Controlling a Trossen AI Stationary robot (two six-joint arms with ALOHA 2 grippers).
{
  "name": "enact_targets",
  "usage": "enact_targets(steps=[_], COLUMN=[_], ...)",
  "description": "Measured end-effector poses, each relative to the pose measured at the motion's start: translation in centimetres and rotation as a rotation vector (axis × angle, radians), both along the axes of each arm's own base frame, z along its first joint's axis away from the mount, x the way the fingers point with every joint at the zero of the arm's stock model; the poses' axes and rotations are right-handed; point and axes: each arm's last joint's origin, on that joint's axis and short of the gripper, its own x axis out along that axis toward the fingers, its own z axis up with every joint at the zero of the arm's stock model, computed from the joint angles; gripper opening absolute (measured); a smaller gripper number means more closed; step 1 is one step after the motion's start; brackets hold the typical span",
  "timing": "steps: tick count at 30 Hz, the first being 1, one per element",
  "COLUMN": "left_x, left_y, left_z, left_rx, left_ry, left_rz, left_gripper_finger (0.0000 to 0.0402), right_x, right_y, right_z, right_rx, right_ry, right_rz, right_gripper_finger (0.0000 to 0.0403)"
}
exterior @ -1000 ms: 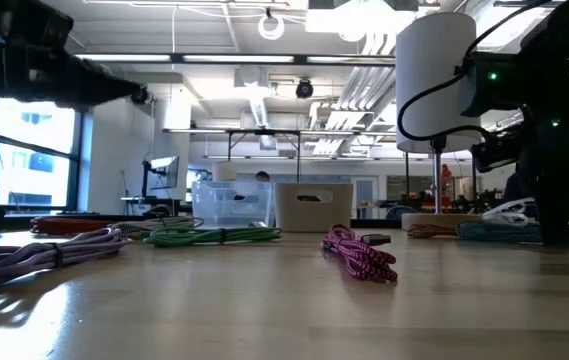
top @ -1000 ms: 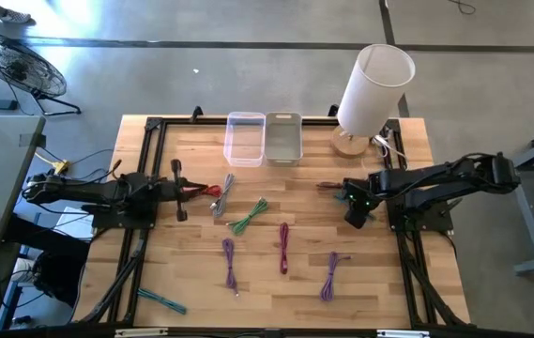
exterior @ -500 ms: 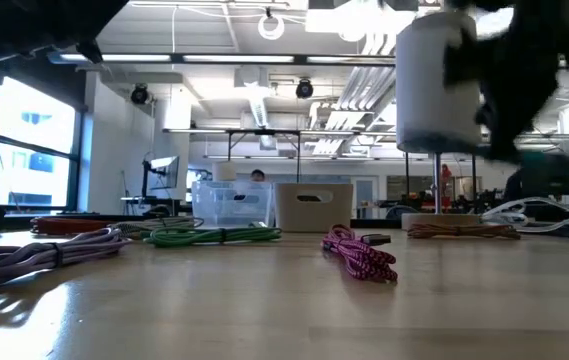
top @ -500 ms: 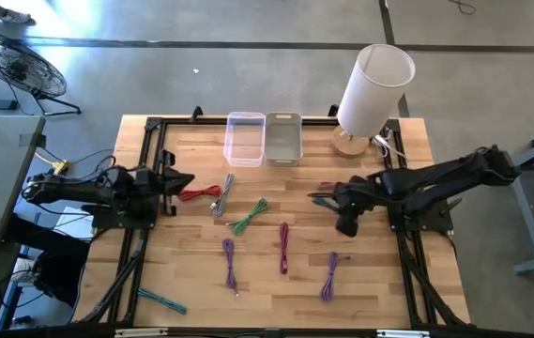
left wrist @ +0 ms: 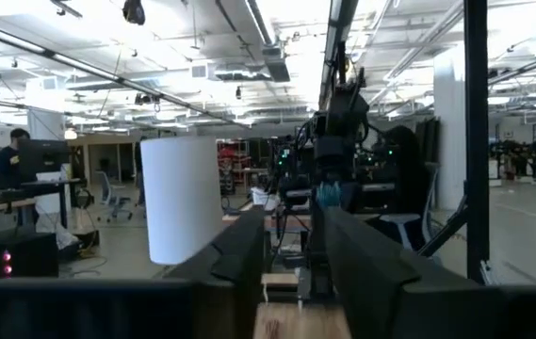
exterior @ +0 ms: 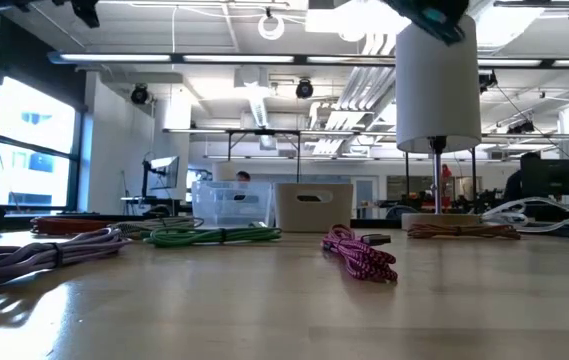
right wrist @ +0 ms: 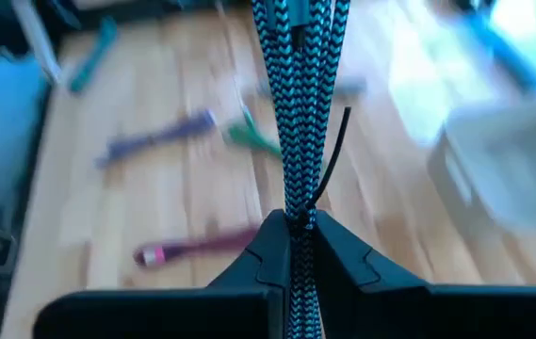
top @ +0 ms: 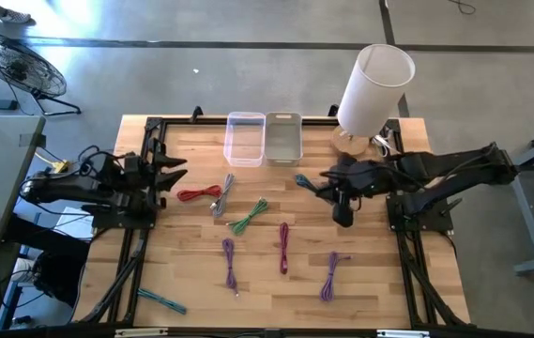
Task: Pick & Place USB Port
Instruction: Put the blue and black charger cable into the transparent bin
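The right gripper (right wrist: 294, 226) pinches a blue braided cable (right wrist: 296, 104), held above the tabletop (top: 370, 272) at about 2 o'clock from its centre, just beside the grey bin (top: 282, 139). The left gripper (top: 175, 171) waits at 9 o'clock, fingers spread.

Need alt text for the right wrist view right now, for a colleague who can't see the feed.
The right pincer is shut on a teal-and-black braided cable, held above the wooden table. Below, blurred, lie a purple cable, a green cable and a magenta cable.
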Motion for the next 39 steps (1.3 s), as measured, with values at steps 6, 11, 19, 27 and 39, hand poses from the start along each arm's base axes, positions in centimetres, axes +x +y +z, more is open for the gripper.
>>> enact_targets(steps=[6, 11, 19, 27, 39], left_x=[1.5, 3.7, 8.0, 12.3, 15.2], left_y=[-0.1, -0.5, -1.1, -1.3, -1.5], left_z=[1.4, 3.6, 6.8, 8.0, 10.1], left_rx=[0.000, 0.016, 0.054, 0.051, 0.069], left_ry=[0.048, -0.054, -0.068, 0.002, 0.009], left_rz=[-0.013, -0.123, -0.220, -0.225, -0.249], left_gripper_finger=[0.0176, 0.0181, 0.0181, 0.0181, 0.0181], right_x=[1.1, 2.2, 4.7, 6.6, 11.1], right_y=[0.2, -0.1, -0.9, -1.9, -2.1], right_z=[2.2, 3.1, 3.2, 4.5, 8.0], right_rx=[-0.103, -0.162, -0.179, -0.218, -0.301], right_ry=[-0.216, -0.351, -0.491, -0.532, -0.414], right_rz=[0.125, 0.221, 0.395, 0.443, 0.410], right_gripper_finger=[0.0017, 0.0017, 0.0017, 0.0017, 0.0017])
